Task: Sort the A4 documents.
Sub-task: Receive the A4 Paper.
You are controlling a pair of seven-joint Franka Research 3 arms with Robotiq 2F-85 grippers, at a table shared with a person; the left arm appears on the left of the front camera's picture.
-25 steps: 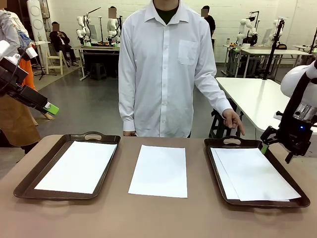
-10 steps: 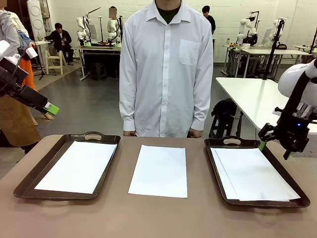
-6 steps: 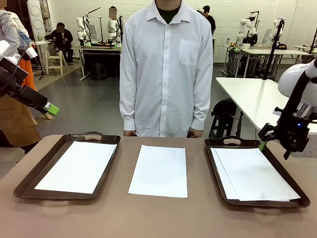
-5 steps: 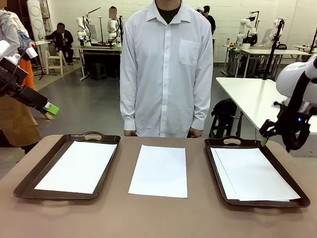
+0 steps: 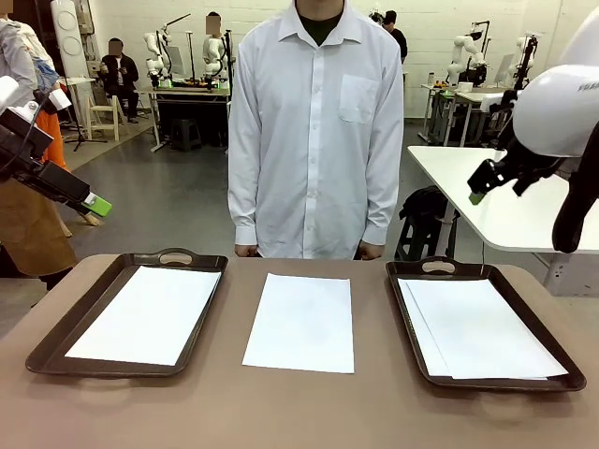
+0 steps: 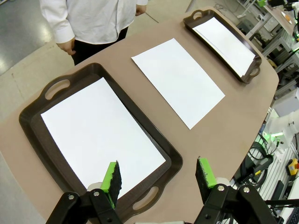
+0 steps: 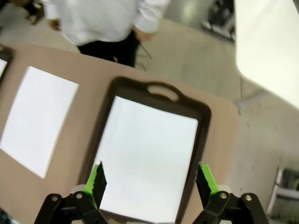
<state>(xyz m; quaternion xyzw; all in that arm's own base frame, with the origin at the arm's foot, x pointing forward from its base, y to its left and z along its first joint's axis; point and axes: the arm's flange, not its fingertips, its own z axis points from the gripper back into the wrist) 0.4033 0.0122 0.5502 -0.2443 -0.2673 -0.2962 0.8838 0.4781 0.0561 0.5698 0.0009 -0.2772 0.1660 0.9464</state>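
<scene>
One thin, matte white A4 sheet point(image 5: 300, 322) lies flat on the bare brown tabletop point(image 5: 299, 412) at the centre of the frame, between two dark, glossy handled trays: the left tray point(image 5: 56, 339) holds a single sheet point(image 5: 146, 313), the right tray point(image 5: 524, 309) a slightly fanned stack point(image 5: 477, 329). The right gripper point(image 5: 479, 183) hangs in the upper right, well above that stack, fingers spread wide and empty. The left gripper point(image 6: 159, 175) hovers high over the left tray, also parted and holding nothing, while a person in a white shirt point(image 5: 318, 131) stands behind the table.

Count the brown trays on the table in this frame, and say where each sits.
2. One tray sits at the robot's left end of the table, the other tray at the right end; each holds white paper.
</scene>
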